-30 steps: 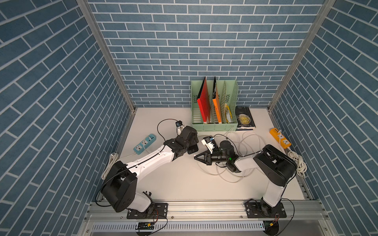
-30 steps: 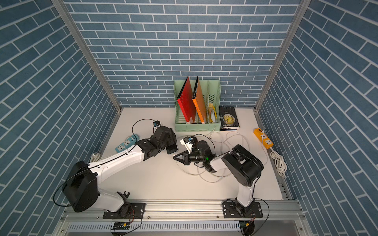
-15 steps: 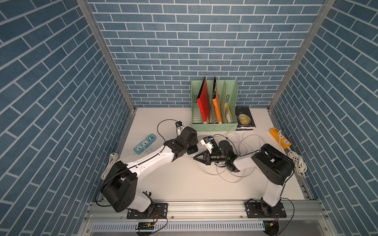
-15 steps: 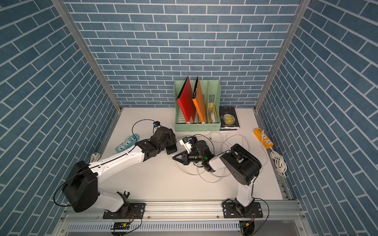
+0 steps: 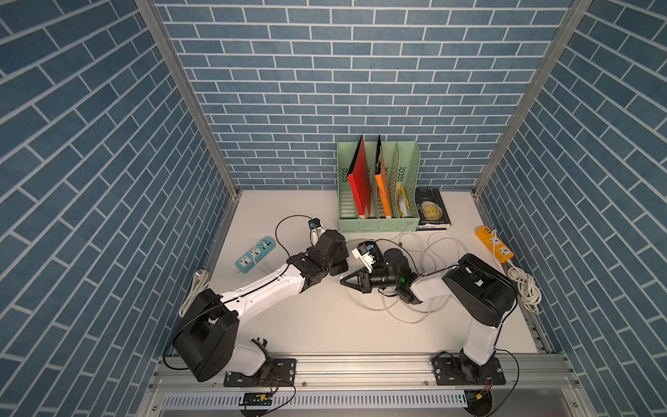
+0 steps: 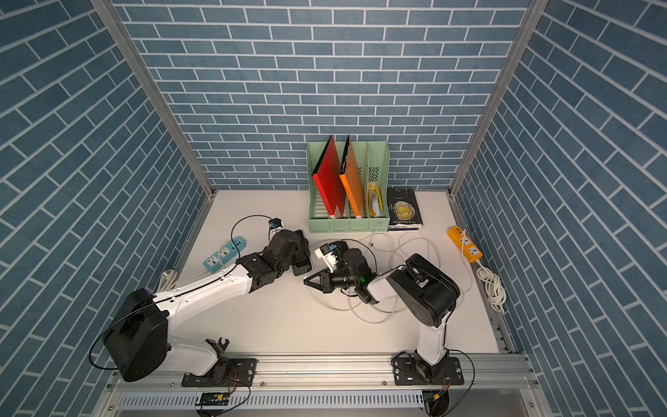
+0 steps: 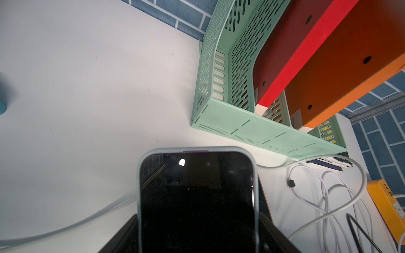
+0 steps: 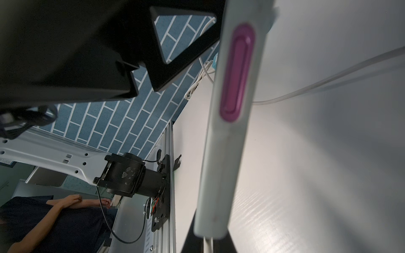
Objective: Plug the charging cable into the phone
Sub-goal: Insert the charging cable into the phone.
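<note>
Left wrist: phone (image 7: 197, 186) in left tool (image 7: 198, 221)

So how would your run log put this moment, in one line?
step: plugging in | left jaws: clamped on phone | right jaws: shut on charging cable at phone's end | plug seated: cannot tell

Black book (image 5: 431, 208) lay flat beside the green file rack (image 5: 379, 224). Its cover title, seen upside down in both top views, read "THE MOON AND SIXPENCE". The author line at its near edge read "W.S.Maugham". No other lettering was legible.
</note>
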Tool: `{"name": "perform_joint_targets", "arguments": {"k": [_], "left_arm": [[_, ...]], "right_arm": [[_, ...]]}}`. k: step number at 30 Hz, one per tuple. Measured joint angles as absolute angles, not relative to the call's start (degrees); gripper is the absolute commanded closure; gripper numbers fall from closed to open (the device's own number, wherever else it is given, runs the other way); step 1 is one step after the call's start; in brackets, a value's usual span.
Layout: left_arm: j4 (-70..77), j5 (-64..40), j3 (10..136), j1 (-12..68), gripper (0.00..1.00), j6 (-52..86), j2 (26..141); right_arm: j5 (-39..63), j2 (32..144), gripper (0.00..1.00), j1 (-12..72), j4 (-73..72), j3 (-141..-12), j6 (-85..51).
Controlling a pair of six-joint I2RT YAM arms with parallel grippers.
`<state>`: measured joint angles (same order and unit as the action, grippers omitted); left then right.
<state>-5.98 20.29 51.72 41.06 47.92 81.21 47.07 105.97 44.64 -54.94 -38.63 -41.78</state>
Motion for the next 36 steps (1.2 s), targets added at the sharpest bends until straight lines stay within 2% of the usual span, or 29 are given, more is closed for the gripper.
{"name": "perform_joint_targets", "arguments": {"k": [36], "left_arm": [[-2.63,24.49,49.76,43.59,1.0,49.25,83.66]], "right_arm": [[46.52,105.97,1.0,43.55,-42.92,-42.06,-38.48]]}}
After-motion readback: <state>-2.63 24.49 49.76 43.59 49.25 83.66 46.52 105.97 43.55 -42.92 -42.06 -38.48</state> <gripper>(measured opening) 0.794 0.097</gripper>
